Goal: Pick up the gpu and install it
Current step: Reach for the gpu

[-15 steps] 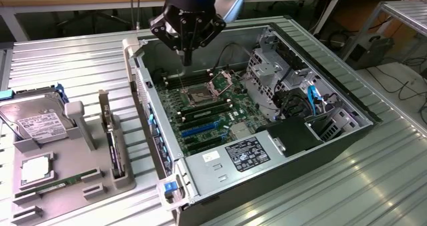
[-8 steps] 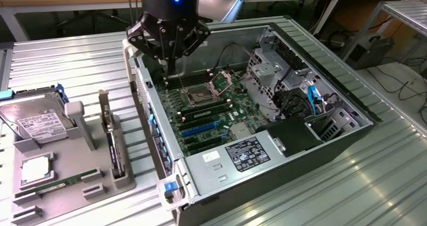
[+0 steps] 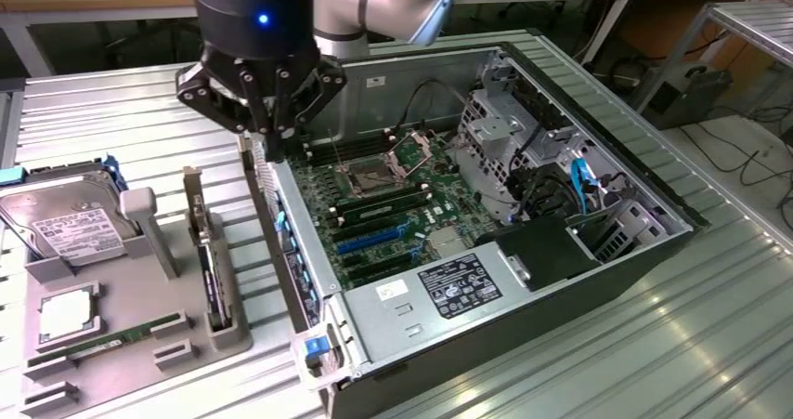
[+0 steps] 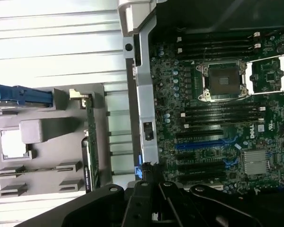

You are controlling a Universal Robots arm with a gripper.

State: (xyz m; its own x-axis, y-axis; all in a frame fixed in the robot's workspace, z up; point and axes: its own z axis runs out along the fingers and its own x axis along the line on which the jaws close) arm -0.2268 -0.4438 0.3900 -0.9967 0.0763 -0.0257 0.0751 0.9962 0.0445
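The gpu [image 3: 208,256] stands on edge in a slot of the grey holder [image 3: 118,368] at the exterior view's left, with only its thin green edge and silver bracket end showing. In the wrist view the gpu [image 4: 90,127] is a narrow green strip in the holder [image 4: 42,156]. My gripper [image 3: 270,133] hangs shut and holding nothing above the far end of the open case's rear wall [image 3: 297,270], apart from the gpu. The wrist view has my gripper [image 4: 154,189] over that wall, beside the motherboard [image 4: 217,118] with its blue card slot [image 4: 203,144].
The holder also carries a silver hard drive [image 3: 69,224], a square processor [image 3: 69,312] and a long green memory stick [image 3: 111,337]. The open computer case [image 3: 644,224] lies on a ribbed metal table [image 3: 694,345]. Drive cages and cables [image 3: 545,168] crowd its right side.
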